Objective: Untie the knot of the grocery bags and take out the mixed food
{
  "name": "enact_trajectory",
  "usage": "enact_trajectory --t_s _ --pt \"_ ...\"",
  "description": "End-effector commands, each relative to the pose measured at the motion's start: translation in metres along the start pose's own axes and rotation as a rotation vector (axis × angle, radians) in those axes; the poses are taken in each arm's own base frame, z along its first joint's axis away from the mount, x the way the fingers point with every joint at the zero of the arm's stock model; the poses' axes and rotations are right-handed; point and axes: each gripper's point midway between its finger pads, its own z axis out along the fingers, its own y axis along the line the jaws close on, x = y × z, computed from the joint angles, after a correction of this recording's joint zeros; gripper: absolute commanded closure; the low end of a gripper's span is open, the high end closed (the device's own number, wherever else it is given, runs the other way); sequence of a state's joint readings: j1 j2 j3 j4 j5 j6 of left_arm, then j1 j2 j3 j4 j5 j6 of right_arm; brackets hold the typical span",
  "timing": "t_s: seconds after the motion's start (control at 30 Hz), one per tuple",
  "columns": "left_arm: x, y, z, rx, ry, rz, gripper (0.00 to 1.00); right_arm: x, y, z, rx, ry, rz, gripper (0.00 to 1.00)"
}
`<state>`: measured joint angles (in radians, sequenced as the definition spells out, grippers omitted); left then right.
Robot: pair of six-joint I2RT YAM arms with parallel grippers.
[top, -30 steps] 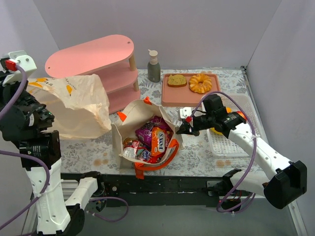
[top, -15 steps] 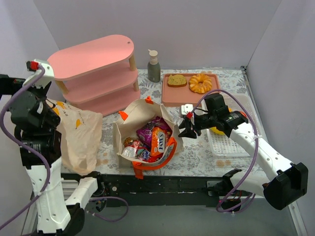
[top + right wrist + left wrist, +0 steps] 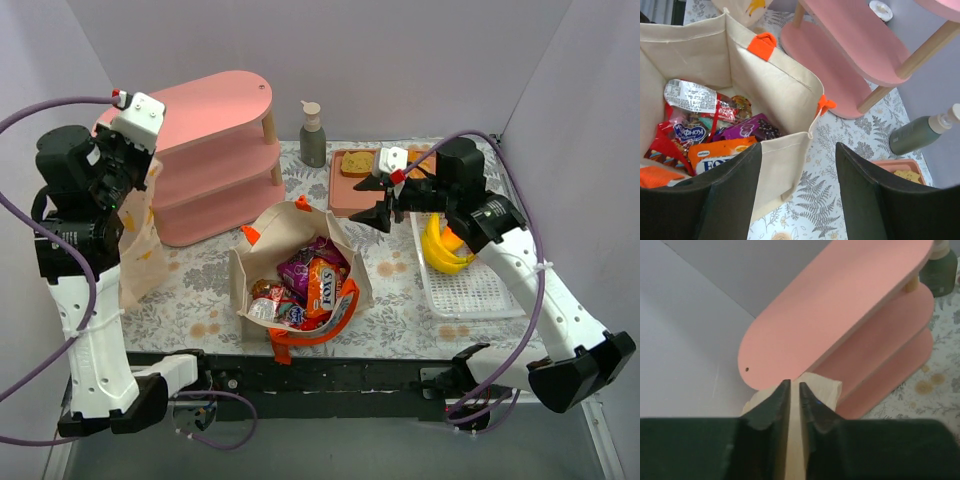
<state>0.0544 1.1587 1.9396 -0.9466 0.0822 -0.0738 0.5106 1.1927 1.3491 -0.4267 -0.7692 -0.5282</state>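
My left gripper (image 3: pixel 143 160) is raised high at the left and is shut on the tan plastic grocery bag (image 3: pixel 135 250). The bag hangs down in a narrow fold beside the pink shelf. In the left wrist view the jaws (image 3: pixel 794 385) pinch the cream plastic (image 3: pixel 795 440). The canvas tote (image 3: pixel 300 265) stands open mid-table with snack packets (image 3: pixel 315 285) inside. My right gripper (image 3: pixel 380 203) hovers open just right of the tote, holding nothing. In the right wrist view its fingers (image 3: pixel 735 190) frame the tote's corner (image 3: pixel 780 160), with the purple packet (image 3: pixel 747 127) inside.
A pink three-tier shelf (image 3: pixel 210 110) stands at the back left and a grey pump bottle (image 3: pixel 313 135) behind the tote. A pink tray (image 3: pixel 350 195) holds a bread slice (image 3: pixel 358 162). Bananas (image 3: pixel 443 250) lie in the white mesh basket (image 3: pixel 470 290) at the right.
My left arm lowered the tan bag, so it now hangs slim by the shelf. My right gripper opened, rose and moved back from the tote, uncovering the bananas.
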Motion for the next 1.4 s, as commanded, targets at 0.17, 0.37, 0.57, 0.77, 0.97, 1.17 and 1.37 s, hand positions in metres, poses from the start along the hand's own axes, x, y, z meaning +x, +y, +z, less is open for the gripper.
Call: enact_trajectory --t_s 0.17,0.37,0.57,0.77,0.97,1.17,1.37 --pt "0.067 0.001 -0.074 -0.168 0.167 0.06 1.0 -0.011 -0.024 0.039 -0.054 -0.08 0.075 0.35" --pt "0.079 -0.001 -0.121 -0.238 0.167 0.013 1.0 -0.013 0.007 0.084 -0.221 -0.047 0.007 0.37" --pt "0.065 -0.023 -0.082 -0.095 0.093 -0.038 0.11 0.029 0.039 0.11 -0.332 0.076 0.048 0.39" --pt "0.023 -0.016 0.008 -0.045 -0.062 -0.126 0.09 0.032 0.032 0.12 -0.315 0.093 0.117 0.39" --pt "0.047 -0.004 0.083 -0.019 0.023 -0.271 0.18 0.036 0.03 0.116 -0.271 0.104 0.115 0.39" --pt "0.141 -0.051 0.071 0.174 0.265 -0.226 0.4 0.046 0.034 0.107 -0.27 0.14 0.07 0.39" --pt "0.235 -0.116 0.006 0.293 0.641 -0.285 0.55 0.059 0.035 0.117 -0.293 0.159 0.088 0.39"
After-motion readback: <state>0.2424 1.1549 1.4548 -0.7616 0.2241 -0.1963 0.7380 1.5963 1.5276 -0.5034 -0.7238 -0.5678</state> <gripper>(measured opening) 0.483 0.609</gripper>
